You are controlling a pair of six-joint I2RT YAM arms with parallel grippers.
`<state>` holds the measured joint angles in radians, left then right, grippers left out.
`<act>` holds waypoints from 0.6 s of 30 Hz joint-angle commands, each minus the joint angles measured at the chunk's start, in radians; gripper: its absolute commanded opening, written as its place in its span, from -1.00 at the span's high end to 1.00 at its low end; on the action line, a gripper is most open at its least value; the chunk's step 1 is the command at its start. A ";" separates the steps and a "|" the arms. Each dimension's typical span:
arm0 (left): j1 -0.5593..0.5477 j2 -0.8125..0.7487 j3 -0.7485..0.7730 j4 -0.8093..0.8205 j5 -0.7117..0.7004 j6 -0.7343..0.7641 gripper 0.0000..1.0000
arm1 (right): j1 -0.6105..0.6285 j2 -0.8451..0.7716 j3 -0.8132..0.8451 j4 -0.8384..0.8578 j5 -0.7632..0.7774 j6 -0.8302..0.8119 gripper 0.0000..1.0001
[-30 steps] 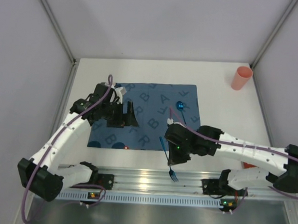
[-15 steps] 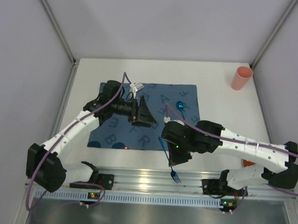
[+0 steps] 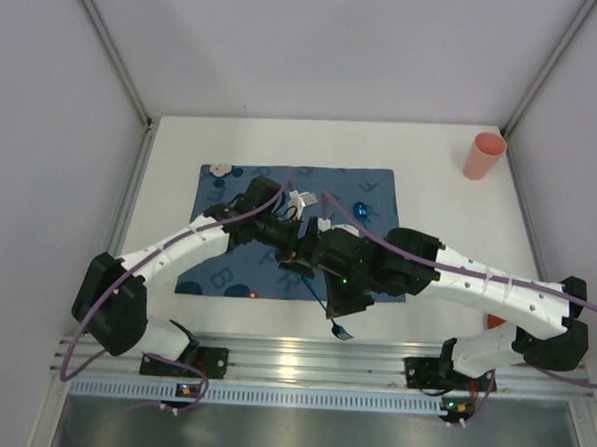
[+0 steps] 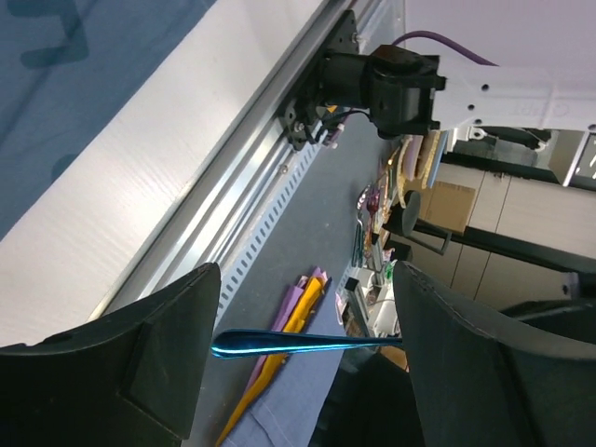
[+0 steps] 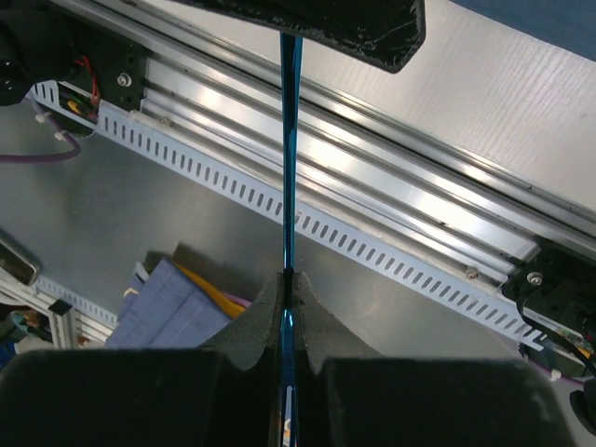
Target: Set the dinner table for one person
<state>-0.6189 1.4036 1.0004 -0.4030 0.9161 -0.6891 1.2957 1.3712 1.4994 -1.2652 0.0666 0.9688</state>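
Top: my right gripper clamps a slim blue fork at the flat white table's near edge. Left wrist: left gripper gapes wide around its glossy shaft. Right wrist: black pads pinch it.

Pincer clamping blue handle, rail beneath

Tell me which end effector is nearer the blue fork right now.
Right. The right end effector is shut on the blue fork, gripping its handle; the left end effector is open, straddling that handle without gripping it.
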 commanded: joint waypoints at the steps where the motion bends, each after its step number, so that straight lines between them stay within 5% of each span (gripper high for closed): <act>1: -0.002 0.020 0.039 -0.035 -0.037 0.057 -0.59 | 0.008 -0.029 0.056 -0.039 0.036 -0.010 1.00; 9: -0.004 0.058 0.058 -0.031 0.064 0.083 -0.50 | 0.007 -0.058 0.032 -0.065 0.051 -0.012 1.00; 15: -0.004 -0.029 -0.077 0.470 0.298 -0.241 -0.45 | -0.010 -0.101 0.013 -0.074 0.078 -0.004 1.00; 18: -0.007 -0.040 -0.082 0.486 0.314 -0.250 -0.26 | -0.022 -0.107 0.015 -0.076 0.084 -0.008 1.00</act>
<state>-0.6193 1.4082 0.9283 -0.1173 1.1198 -0.8406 1.2869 1.2949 1.5124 -1.3140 0.1154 0.9691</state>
